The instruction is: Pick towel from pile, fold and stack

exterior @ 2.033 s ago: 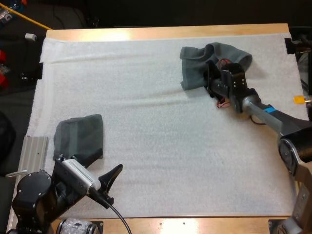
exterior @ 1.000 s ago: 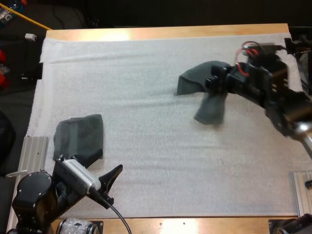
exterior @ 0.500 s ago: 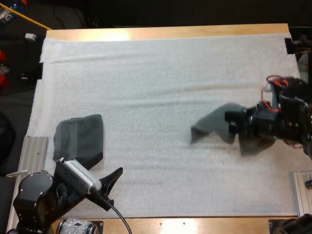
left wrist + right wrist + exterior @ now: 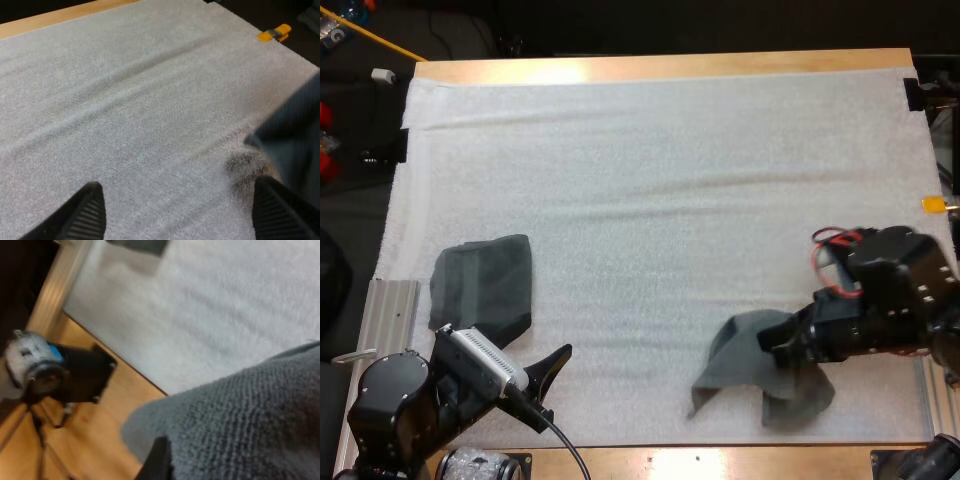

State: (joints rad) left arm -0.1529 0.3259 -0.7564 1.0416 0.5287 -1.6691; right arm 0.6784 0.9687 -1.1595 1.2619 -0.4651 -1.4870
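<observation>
Right gripper (image 4: 782, 352) has moved crumpled towel (image 4: 732, 368) to counter's (image 4: 670, 66) near-right corner, jaws pinching it; left gripper (image 4: 548, 384) jaws spread.

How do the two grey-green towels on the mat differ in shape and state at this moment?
The folded towel lies flat and roughly square near the left edge of the mat; the crumpled towel, near the front edge, is bunched with uneven flaps. The folded towel lies free, while the right gripper is shut on the crumpled towel. Both are dark grey-green cloth.
</observation>
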